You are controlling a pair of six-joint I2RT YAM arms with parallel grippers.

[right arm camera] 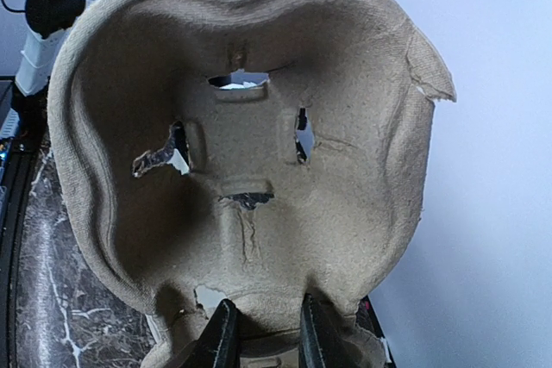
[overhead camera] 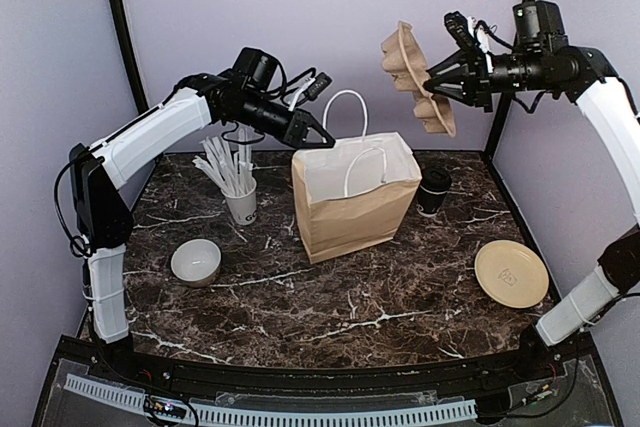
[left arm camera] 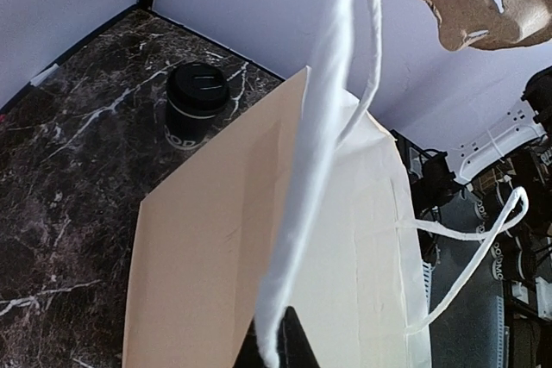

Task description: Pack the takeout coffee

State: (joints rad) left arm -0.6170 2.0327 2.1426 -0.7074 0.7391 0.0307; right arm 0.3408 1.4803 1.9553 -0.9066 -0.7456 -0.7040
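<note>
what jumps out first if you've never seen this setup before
The moulded pulp cup carrier held high in the air at the back right, clamped in the right gripper. Next, the open brown paper bag standing mid-table, the left gripper pinching one white handle. The lidded black coffee cup stands just right of the bag.

A brown paper bag stands open mid-table on dark marble, with a white cup of sticks just to its left. A white bowl sits front left and a tan plate front right. A cardboard cup tray hangs high at the back right.
</note>
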